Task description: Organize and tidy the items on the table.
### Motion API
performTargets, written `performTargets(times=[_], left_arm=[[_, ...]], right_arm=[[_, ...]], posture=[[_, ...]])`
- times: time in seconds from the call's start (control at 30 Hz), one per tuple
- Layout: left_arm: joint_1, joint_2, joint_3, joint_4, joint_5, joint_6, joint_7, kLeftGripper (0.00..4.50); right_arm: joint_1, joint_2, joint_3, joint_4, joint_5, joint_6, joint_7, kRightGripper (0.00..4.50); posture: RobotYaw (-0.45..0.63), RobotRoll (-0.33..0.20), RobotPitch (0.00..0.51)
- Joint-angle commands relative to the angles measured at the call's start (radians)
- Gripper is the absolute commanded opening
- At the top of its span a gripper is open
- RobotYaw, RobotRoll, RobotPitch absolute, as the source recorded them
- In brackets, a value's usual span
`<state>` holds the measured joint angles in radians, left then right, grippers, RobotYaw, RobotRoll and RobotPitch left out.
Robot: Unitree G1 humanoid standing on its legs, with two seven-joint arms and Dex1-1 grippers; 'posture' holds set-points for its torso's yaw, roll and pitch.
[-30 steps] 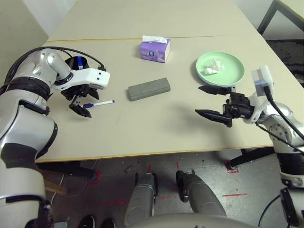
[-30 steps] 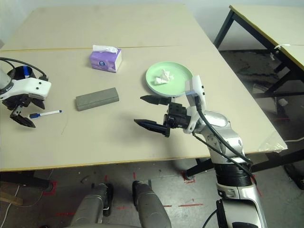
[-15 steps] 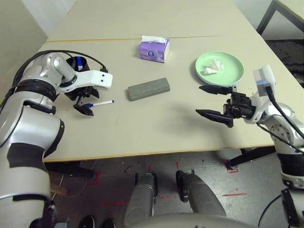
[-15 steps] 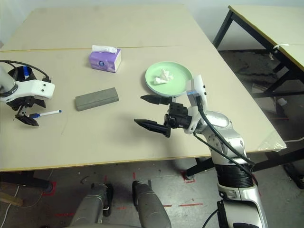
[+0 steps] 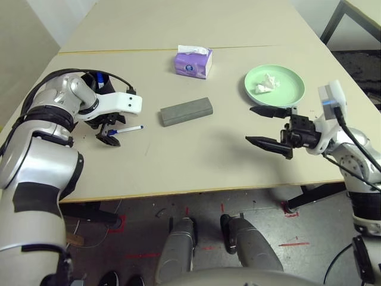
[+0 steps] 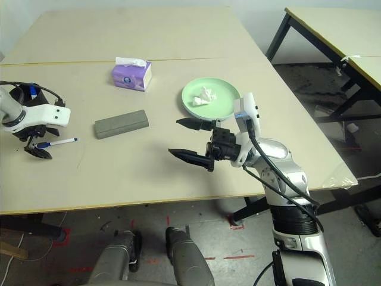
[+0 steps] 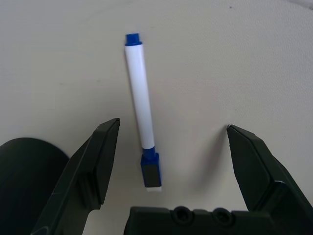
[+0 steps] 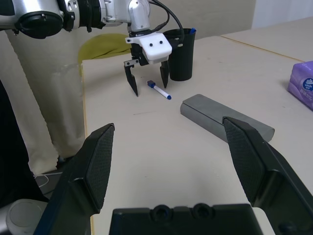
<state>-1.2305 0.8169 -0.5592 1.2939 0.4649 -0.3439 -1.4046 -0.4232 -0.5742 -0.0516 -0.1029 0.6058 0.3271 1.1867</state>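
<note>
Lowering left gripper (image 7: 168, 147) over marker (image 7: 142, 110).

Grey concrete floor (image 5: 143, 226) below near edge, red tape marks (image 5: 294, 243) on it. Second beige table (image 6: 333, 30) far right, black metal legs (image 6: 280, 33). Pale wall (image 5: 24, 36) at left.

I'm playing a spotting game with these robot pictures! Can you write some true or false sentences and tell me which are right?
1. The left gripper is open above the marker. True.
2. The tissue lies on a blue plate. False: the plate is green.
3. The right gripper holds the case. False: it is open and empty, apart from the case.
4. The cup stands beside the left gripper. True.
</note>
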Motion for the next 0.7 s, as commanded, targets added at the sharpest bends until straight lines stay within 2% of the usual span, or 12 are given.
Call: performTargets(times=[0.03,0.7], left_arm=[[0.014,-0.005,0.02,0.009,0.014,-0.003,0.003,4.45],[0.016,-0.024,0.045,0.017,0.041,0.002,0.027,4.45]], right_arm=[[-0.003,-0.012,-0.005,-0.023,0.01,0.011,-0.001,4.5],[0.003,-0.022,-0.01,-0.043,0.02,0.022,-0.014,4.5]], posture=[[-0.15,0.0,0.169],[-0.16,0.0,0.166]])
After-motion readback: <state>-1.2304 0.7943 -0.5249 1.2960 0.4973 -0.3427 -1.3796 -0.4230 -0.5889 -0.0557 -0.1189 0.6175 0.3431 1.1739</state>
